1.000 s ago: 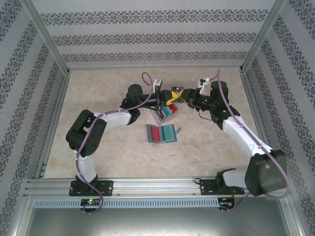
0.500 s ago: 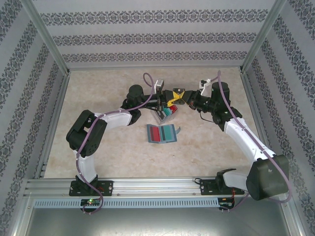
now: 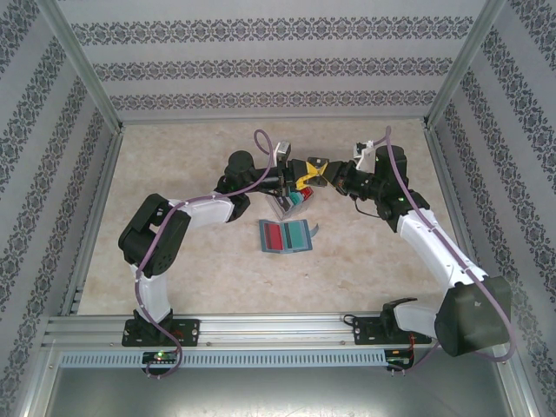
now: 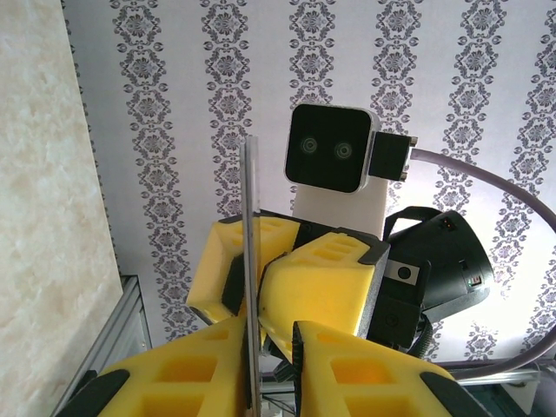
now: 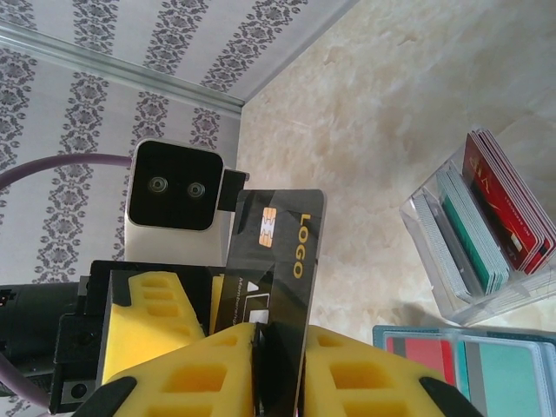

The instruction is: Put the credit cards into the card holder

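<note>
A black credit card (image 5: 280,233) with a gold chip and "LOGO" lies nearly flat above the table. My right gripper (image 5: 280,337) is shut on one end. In the left wrist view this card (image 4: 249,208) is edge-on, clamped by the right gripper's fingers (image 4: 323,282). My left gripper (image 4: 271,352) is open; the card rests against one pad, with a gap to the other. Both grippers meet over the table's middle: left gripper (image 3: 298,178), right gripper (image 3: 316,170). The card holder (image 3: 285,235) lies open on the table below, with a red and a teal card in its pockets.
A clear plastic box (image 5: 483,236) with several upright cards, red and teal among them, stands just behind the card holder (image 5: 476,363) and under the grippers; the same clear box (image 3: 292,201) shows from above. Patterned walls enclose the marble-look table (image 3: 191,165).
My left gripper's jaws have parted a little from the black card. The right gripper has kept its hold on the card and drifted slightly toward the front right.
</note>
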Robot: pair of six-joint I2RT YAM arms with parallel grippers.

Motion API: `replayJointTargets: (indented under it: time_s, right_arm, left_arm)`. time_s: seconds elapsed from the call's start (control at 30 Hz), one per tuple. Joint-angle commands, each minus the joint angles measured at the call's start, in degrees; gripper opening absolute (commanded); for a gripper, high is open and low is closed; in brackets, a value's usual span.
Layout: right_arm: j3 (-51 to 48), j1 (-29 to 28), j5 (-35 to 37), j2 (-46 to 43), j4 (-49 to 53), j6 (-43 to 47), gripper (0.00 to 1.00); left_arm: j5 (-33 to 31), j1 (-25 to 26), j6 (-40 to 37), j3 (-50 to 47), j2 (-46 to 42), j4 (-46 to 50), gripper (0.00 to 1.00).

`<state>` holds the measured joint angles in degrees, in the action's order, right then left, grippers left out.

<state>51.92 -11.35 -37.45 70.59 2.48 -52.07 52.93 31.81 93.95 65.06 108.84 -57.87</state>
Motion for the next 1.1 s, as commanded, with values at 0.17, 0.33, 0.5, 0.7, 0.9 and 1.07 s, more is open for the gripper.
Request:
replayJointTargets:
  time_s: [0.17, 0.33, 0.5, 0.7, 0.9, 1.07]
  right_arm:
    - [-1.8, 1.5, 4.0, -0.2, 5.9, 1.6, 0.17]
    - [-1.9, 1.7, 4.5, -0.6, 6.1, 1.5, 0.15]
    - [-1.8, 1.7, 4.2, -0.7, 5.9, 1.5, 0.12]
    - [-1.7, 2.5, 7.7, -3.2, 8.2, 3.0, 0.03]
    - [-0.5, 3.0, 8.6, -4.5, 8.8, 5.4, 0.02]
    - [0.5, 2.6, 7.4, -2.4, 8.1, 6.8, 0.02]
  left_arm:
    - [-0.1, -0.7, -0.5, 0.5, -2.0, -8.2, 0.21]
    - [-0.2, -0.9, -1.1, 0.2, -2.5, -7.4, 0.21]
    - [-0.4, -1.0, -1.4, 0.0, -2.6, -6.9, 0.2]
    - [-2.1, -2.1, -3.7, -2.2, -4.4, -3.3, 0.09]
    - [-5.8, -3.4, -9.5, -6.5, -8.0, 5.9, 0.04]
    - [-7.7, -4.7, -14.2, -9.5, -11.2, 13.8, 0.01]
